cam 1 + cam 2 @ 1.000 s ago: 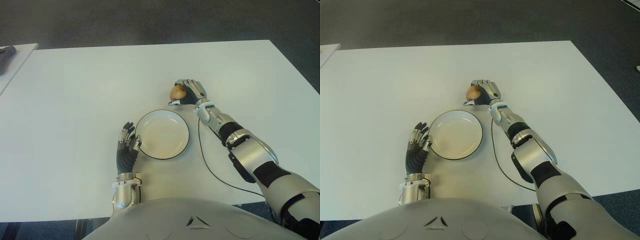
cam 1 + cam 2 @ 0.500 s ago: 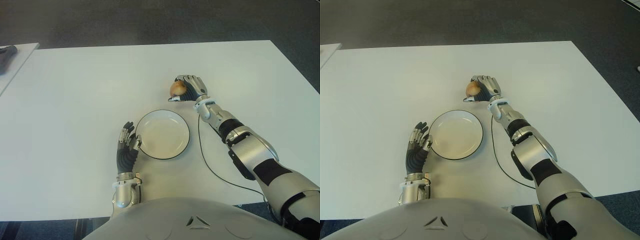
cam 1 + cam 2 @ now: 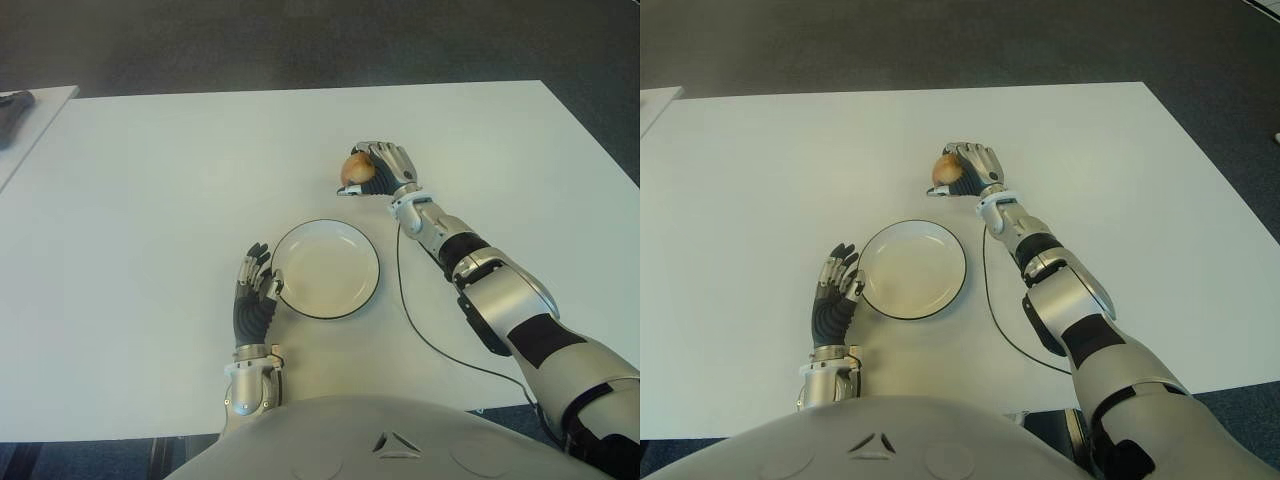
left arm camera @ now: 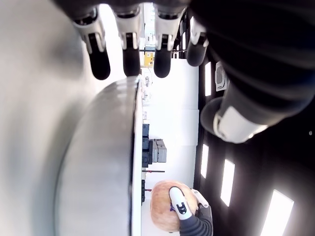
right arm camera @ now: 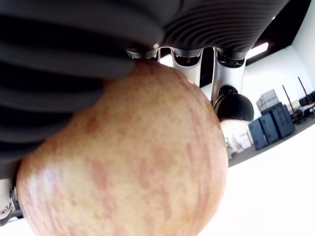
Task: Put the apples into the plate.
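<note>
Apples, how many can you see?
1. The apple is held in the right hand, beyond the empty plate. The left hand sits open at the plate's left rim.

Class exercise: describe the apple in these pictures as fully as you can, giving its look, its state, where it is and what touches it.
The apple is round and whole, its skin yellowish with faint red streaks and a slight sheen. The right hand grips it, dark fingers curled over it. In the eye views it shows beyond the plate, over the white table, not in the plate. It does not touch the table.
</note>
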